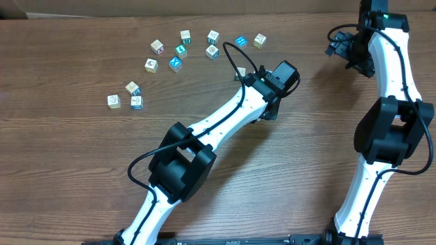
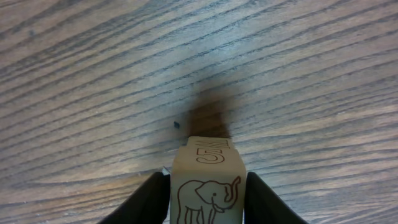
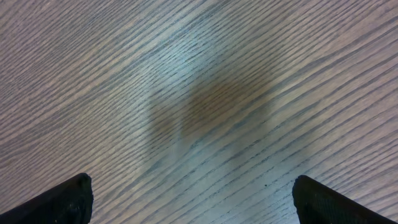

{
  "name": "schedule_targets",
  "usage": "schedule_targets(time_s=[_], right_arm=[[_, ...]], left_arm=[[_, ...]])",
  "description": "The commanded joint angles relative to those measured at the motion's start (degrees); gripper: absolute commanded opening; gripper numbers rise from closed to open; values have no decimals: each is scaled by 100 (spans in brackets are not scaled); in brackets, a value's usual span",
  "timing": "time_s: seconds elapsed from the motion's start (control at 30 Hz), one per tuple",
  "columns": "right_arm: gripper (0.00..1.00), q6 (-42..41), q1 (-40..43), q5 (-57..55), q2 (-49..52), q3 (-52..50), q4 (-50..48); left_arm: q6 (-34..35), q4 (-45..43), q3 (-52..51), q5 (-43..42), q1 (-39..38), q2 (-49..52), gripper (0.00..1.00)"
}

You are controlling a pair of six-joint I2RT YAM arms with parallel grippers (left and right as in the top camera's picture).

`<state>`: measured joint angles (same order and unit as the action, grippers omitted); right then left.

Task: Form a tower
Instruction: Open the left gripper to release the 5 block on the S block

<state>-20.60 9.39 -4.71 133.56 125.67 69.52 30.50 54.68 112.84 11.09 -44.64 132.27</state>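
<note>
No stacked tower visible yet. Clamped, seemingly, in left tool (image 2: 207, 178): elephant cube (image 2: 208, 194), right of tabletop (image 1: 68, 170) centre, underside hidden. Probably light, rigid wood with smooth faces; best pinched on opposite flat sides, kept level. Upper left, scattered loose cubes (image 1: 180, 51), one just beside left tool. Far right, right tool (image 3: 193, 202) spread wide, empty.

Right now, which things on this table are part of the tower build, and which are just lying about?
In hand: pale wooden elephant picture cube, between the left gripper's fingers.
Lying about: small wooden picture cubes scattered from upper left to upper centre; right gripper, open over bare wooden table.
</note>
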Motion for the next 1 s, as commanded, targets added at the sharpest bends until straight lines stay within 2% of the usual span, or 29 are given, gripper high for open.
schedule_targets(time_s=[0.0,0.83,0.97], right_arm=[[100,-20,33,-17,-105,68,-24],[100,-20,33,-17,-105,68,-24],[100,-20,33,-17,-105,68,-24]], left_arm=[[-74,20,-17,-61,-28,111,20],[-74,214,92,-63,-28,72,23],[-72,210,92,-63,-28,72,26]])
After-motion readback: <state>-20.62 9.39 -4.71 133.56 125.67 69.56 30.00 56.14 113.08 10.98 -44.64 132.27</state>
